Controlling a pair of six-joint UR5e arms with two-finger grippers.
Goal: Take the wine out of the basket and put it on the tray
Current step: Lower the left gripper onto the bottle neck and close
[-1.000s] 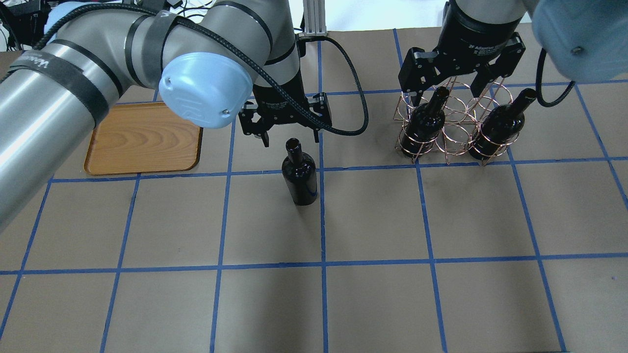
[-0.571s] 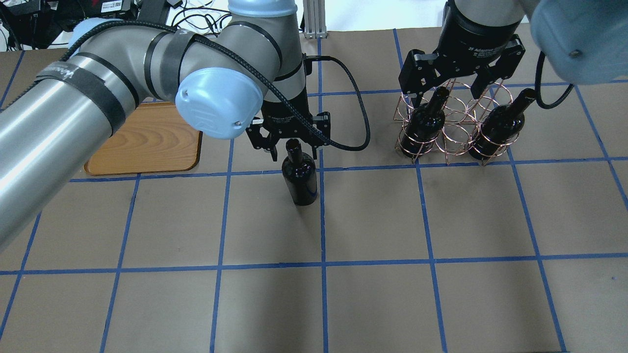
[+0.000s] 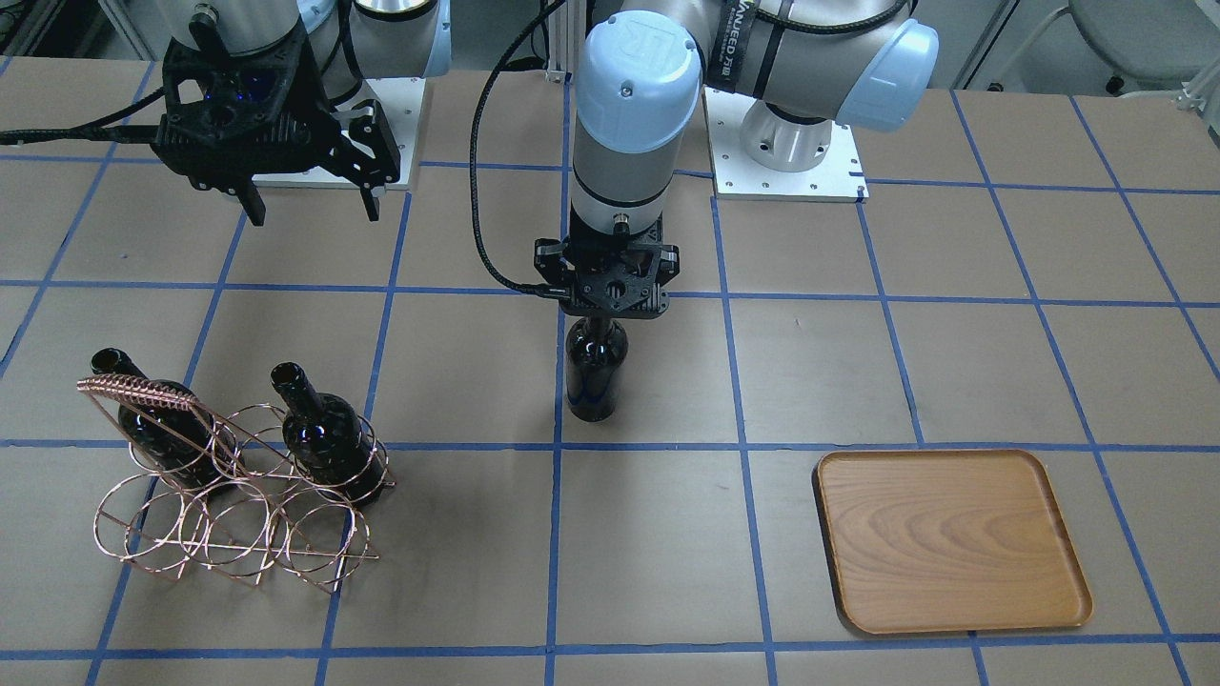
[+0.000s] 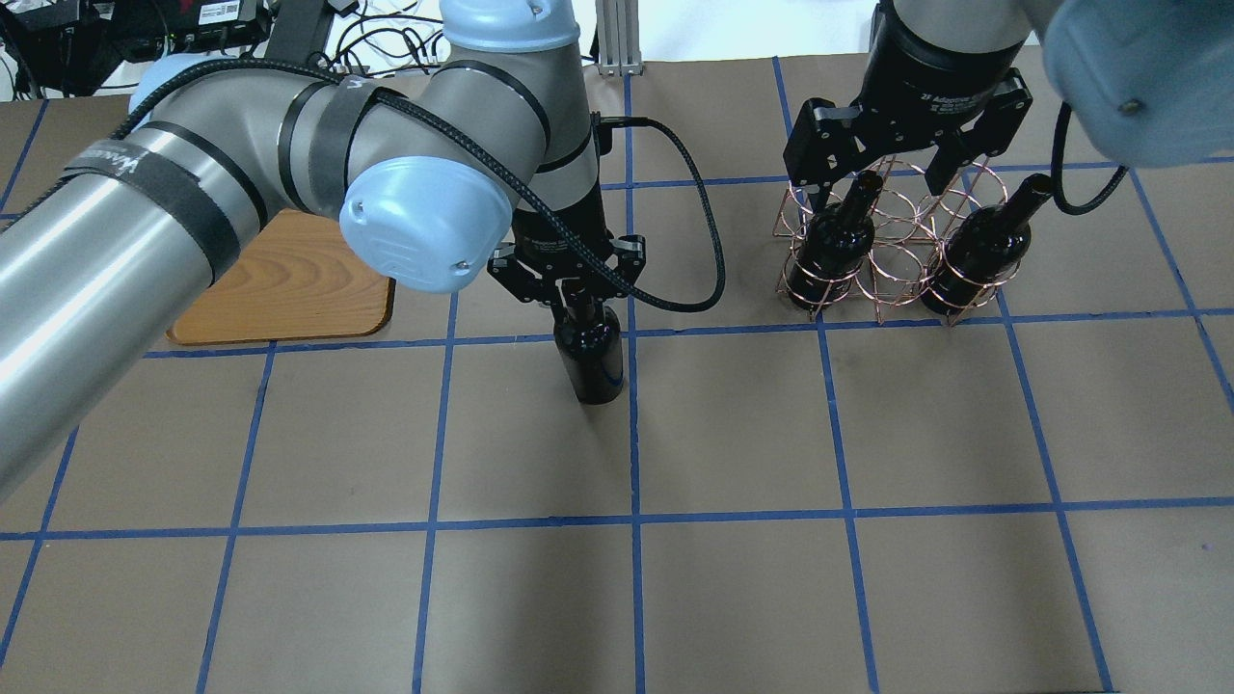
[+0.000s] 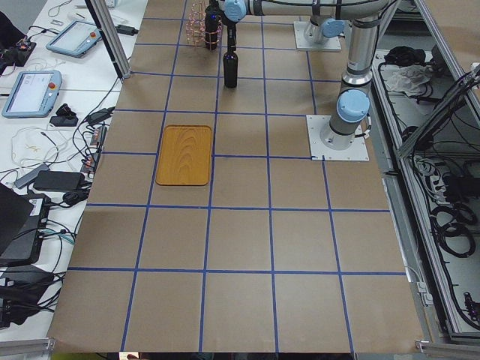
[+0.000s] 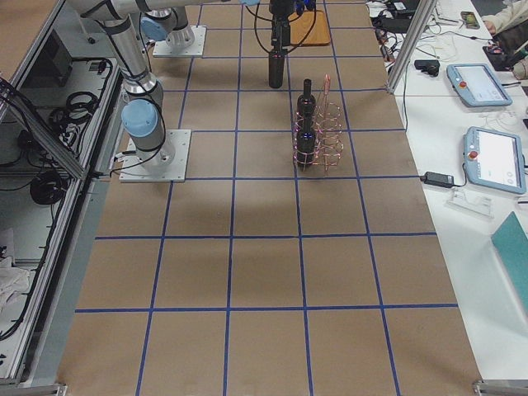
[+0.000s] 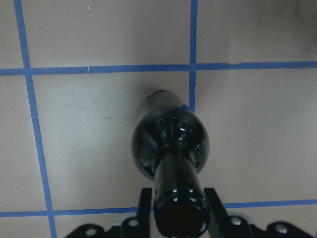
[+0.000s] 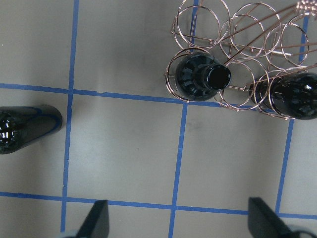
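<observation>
Left gripper (image 4: 576, 301) closing on upright wine (image 4: 593, 357) neck, right gripper (image 4: 879, 191) wide near basket (image 4: 901, 270), marked "2F Adaptive"

Robotics laboratory. The surface (image 5: 240, 247) is covered in brown paper marked with a blue tape grid (image 5: 247, 208). Two industrial arms (image 4: 145, 222) are bolted to white base plates (image 5: 319, 150). Teach pendants (image 6: 497, 158) lie on adjoining benches. Aluminium profile posts (image 5: 111, 37) and cable bundles (image 5: 454, 217) border the cell.
</observation>
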